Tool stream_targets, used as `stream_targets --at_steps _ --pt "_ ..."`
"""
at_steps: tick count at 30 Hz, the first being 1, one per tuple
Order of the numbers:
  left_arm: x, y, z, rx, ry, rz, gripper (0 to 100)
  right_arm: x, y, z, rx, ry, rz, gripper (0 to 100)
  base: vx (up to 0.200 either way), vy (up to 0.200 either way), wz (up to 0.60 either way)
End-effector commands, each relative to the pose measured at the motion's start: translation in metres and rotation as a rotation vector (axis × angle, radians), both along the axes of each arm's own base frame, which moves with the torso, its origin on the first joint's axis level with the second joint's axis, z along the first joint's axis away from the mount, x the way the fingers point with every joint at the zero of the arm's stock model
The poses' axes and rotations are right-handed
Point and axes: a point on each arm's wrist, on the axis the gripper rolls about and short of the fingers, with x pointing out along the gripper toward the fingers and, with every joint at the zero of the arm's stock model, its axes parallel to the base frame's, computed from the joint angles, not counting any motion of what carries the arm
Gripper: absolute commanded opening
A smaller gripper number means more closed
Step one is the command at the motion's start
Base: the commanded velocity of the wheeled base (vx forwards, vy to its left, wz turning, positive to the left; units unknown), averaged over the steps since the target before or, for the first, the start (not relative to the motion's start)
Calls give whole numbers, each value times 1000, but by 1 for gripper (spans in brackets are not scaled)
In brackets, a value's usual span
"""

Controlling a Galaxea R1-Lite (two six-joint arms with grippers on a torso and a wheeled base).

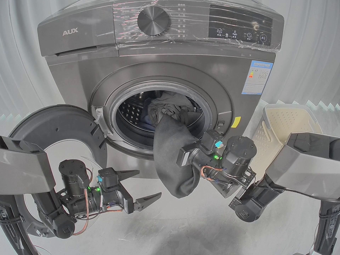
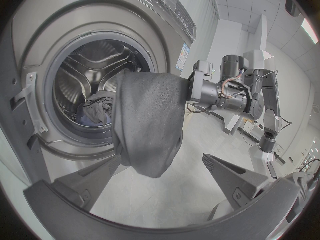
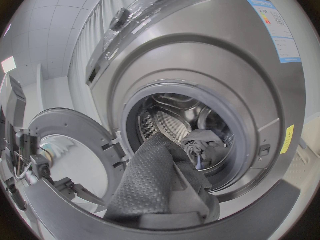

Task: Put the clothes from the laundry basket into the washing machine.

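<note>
The grey washing machine point(image 1: 159, 64) stands with its round door point(image 1: 53, 124) swung open to the left. Several dark clothes point(image 1: 170, 107) lie inside the drum point(image 2: 90, 67). A dark grey garment point(image 1: 171, 153) hangs from my right gripper in front of the opening, with no end inside the drum. My right gripper point(image 3: 173, 197) is shut on this garment just in front of the opening's lower right. My left gripper point(image 1: 147, 185) is open and holds nothing, low and to the left of the hanging cloth. The cream laundry basket point(image 1: 279, 128) stands to the right of the machine.
The open door takes up the space left of the drum, close behind my left arm. The pale floor point(image 1: 184, 224) lies in front of the machine. White curtains point(image 1: 308, 54) hang behind it.
</note>
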Motion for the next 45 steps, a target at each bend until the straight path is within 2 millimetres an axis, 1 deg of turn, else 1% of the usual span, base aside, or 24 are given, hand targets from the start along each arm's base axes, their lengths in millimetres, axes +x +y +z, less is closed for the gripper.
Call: stream_targets --at_steps 1,4,7,8,9,16,19,20,27,33,34,35,41,45 --pt "7 -10 -8 3 8 -20 100 -10 9 2 4 -1 35 0 0 0 0" --pt "14 -14 -11 0 2 -14 100 -16 15 2 4 -1 54 0 0 0 0" --pt "24 -18 -14 0 -12 21 100 -19 17 3 5 -2 63 0 0 0 0" --pt "24 -18 -14 0 -12 21 100 -19 17 3 5 -2 63 0 0 0 0" --pt "29 -20 -15 -4 -21 26 100 -20 18 3 6 -3 68 0 0 0 0" --pt "46 -29 -18 -20 -54 35 100 -26 24 3 7 -2 88 0 0 0 0" --pt "50 -31 -17 -27 -62 36 100 -26 24 3 8 -3 89 0 0 0 0" --pt "56 -34 -19 -30 -75 46 100 -29 27 2 6 -1 99 0 0 0 0" --pt "75 -42 -29 -35 -96 86 100 -34 25 1 -1 8 103 0 0 0 0" --pt "83 -46 -30 -56 -99 109 100 -37 24 0 -1 20 111 0 0 0 0" --pt "86 -48 -28 -67 -111 118 100 -39 25 -1 0 22 116 0 0 0 0" --pt "89 -49 -26 -75 -122 132 0 -39 24 -2 -3 26 116 0 0 0 0" --pt "92 -49 -22 -96 -127 147 0 -40 24 -2 -4 29 116 0 0 0 0" --pt "97 -46 -16 -122 -131 192 0 -37 17 -5 -13 43 98 0 0 0 0"
